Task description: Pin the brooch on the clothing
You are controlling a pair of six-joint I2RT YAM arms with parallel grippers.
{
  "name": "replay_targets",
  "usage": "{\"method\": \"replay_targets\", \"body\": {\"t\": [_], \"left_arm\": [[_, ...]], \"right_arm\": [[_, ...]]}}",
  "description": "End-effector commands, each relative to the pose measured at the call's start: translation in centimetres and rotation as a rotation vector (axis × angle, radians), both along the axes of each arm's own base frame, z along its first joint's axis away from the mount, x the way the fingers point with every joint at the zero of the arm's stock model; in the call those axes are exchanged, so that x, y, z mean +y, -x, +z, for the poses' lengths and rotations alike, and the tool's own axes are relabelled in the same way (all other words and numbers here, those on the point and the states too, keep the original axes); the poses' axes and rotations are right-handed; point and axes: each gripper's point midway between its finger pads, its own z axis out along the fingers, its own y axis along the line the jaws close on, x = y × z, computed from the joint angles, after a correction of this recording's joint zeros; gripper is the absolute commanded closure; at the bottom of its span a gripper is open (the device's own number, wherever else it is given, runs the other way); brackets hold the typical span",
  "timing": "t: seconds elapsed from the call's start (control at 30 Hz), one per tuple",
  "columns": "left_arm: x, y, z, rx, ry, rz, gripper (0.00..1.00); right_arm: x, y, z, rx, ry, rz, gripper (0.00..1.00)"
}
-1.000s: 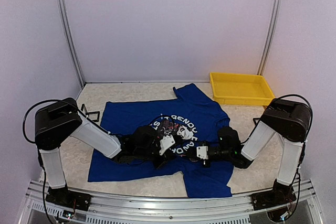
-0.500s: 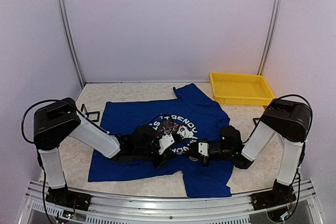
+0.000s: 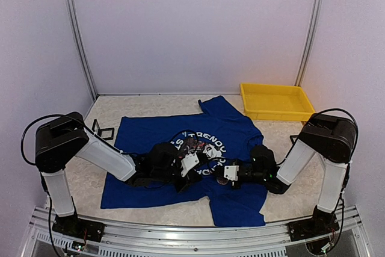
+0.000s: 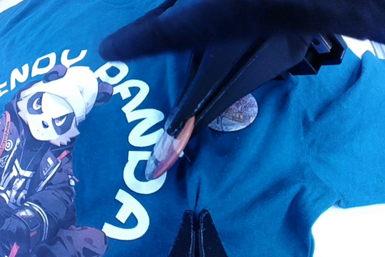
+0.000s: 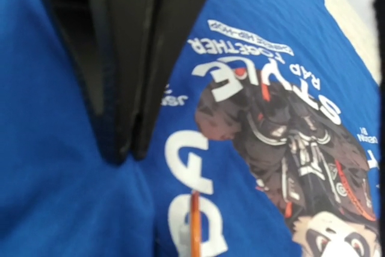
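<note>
The clothing (image 3: 144,136), a blue T-shirt with a panda print (image 4: 57,103), lies flat on the table. My left gripper (image 4: 197,216) is shut on a small pinched ridge of its fabric, just below the white lettering. My right gripper (image 4: 177,126) reaches in from the opposite side. It is shut on the brooch (image 4: 165,148), a round orange-rimmed badge tilted on edge just above that ridge. In the right wrist view the brooch (image 5: 195,227) shows edge-on, with the left gripper (image 5: 123,151) behind it; my right fingers are hidden there. From above, both grippers meet over the print (image 3: 207,164).
A second round badge (image 4: 236,112) lies flat on the shirt, partly under the right gripper. A yellow tray (image 3: 280,116) stands at the back right. A small black frame (image 3: 102,129) sits left of the shirt. Side walls close in the table.
The right gripper has edged a little left and away, closer to the left gripper. The left arm's elbow has shifted slightly left. Both grips are unchanged.
</note>
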Motion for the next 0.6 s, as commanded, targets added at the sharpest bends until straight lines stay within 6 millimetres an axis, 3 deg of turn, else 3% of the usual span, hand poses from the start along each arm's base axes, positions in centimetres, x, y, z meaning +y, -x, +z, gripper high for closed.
{"method": "replay_targets", "body": {"t": [0.0, 0.2, 0.47, 0.57], "left_arm": [[-0.5, 0.5, 1.6, -0.014, 0.049, -0.025, 1.00], [-0.6, 0.1, 1.4, -0.011, 0.058, -0.023, 1.00], [-0.3, -0.2, 0.7, -0.004, 0.045, -0.016, 1.00], [-0.2, 0.0, 0.5, -0.005, 0.038, -0.025, 1.00]], "right_arm": [[-0.1, 1.0, -0.9, -0.026, 0.054, 0.036, 1.00], [0.3, 1.8, -1.5, -0.038, 0.071, 0.074, 1.00], [1.0, 3.9, 0.0, 0.067, -0.035, 0.168, 1.00], [0.8, 3.6, 0.2, 0.100, -0.065, 0.150, 1.00]]}}
